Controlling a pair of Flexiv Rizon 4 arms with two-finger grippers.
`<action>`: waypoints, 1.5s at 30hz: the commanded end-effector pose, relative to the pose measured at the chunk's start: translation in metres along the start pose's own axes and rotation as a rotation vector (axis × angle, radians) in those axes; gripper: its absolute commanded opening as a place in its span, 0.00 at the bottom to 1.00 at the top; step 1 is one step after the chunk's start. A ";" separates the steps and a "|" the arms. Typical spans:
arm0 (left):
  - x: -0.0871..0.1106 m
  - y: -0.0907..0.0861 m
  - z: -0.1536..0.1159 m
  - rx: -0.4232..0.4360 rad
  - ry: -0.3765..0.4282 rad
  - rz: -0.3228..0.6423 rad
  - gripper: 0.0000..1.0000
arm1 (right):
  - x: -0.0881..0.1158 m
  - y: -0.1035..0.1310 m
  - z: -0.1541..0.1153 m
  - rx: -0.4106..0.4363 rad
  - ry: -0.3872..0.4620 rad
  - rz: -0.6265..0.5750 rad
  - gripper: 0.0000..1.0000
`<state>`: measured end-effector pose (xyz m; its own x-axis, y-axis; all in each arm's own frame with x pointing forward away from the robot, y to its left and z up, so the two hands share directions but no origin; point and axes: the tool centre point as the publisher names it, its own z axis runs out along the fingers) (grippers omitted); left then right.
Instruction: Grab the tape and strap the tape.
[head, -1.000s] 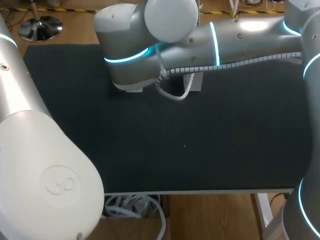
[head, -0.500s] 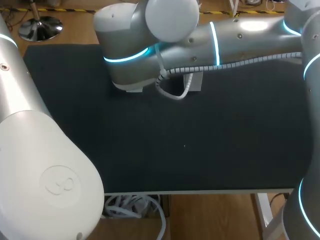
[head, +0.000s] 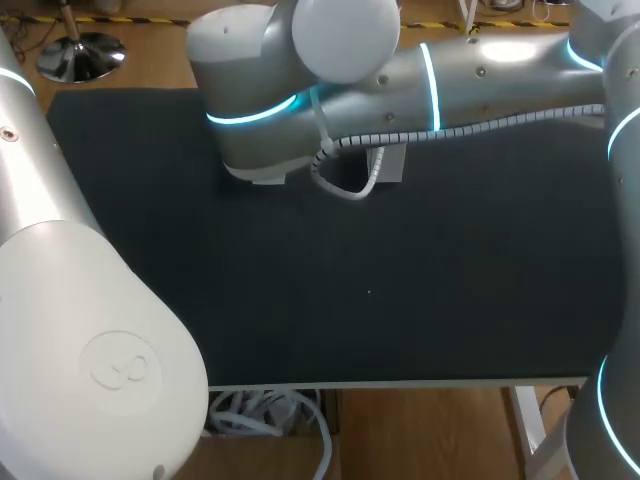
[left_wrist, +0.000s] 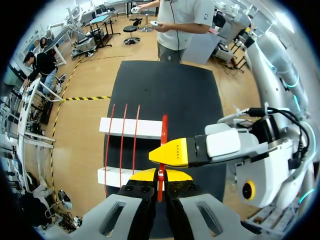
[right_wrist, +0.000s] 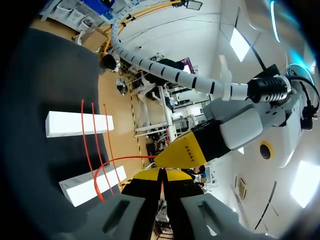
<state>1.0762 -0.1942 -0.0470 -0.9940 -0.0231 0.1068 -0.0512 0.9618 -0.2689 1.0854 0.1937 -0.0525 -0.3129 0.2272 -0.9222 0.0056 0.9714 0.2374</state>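
The black table (head: 400, 300) fills the head view. Its near edge runs straight across at 6 o'clock, and its far edge shows at 11 o'clock beside the bend of the right arm (head: 480, 80). That arm comes in from 3 o'clock and lies across the far half of the top, its elbow reaching past the middle. The left arm (head: 80, 330) bulks over the 8 o'clock corner and hides the table's edge there. Between the two arms, the dark top shows unbroken from under the right arm out to the 6 o'clock edge and on toward 3 o'clock. In the left wrist view, the left gripper (left_wrist: 160, 176) has its yellow tips pinched together on the red tape (left_wrist: 164, 130). The tape rises straight ahead of the fingers at their 12 o'clock. The right gripper (right_wrist: 161, 175) meets it from the 3 o'clock side, its yellow tip touching the same strand just ahead of the left fingers. In its own wrist view, its tips look closed on the tape too. Two white blocks lie near one long edge of the table, the far block (left_wrist: 131, 127) ahead at 11 o'clock and the near block (left_wrist: 112, 176) beside the left fingers at 9 o'clock. Three more red strands run across both blocks, side by side and apart from one another. Beyond the far block, the table runs on bare to its end edge at 12 o'clock.
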 end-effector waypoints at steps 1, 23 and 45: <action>0.000 -0.001 -0.001 -0.004 0.001 0.000 0.00 | -0.002 0.001 -0.001 0.001 0.007 -0.001 0.00; 0.000 -0.001 -0.001 -0.004 0.001 0.000 0.00 | -0.003 -0.001 -0.002 0.003 0.007 0.019 0.00; 0.000 -0.001 -0.001 -0.004 0.001 0.000 0.00 | -0.004 -0.004 -0.008 0.001 0.012 0.034 0.09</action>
<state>1.0761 -0.1949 -0.0471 -0.9940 -0.0224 0.1070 -0.0507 0.9616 -0.2696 1.0820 0.1912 -0.0510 -0.3146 0.2616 -0.9125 0.0221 0.9630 0.2685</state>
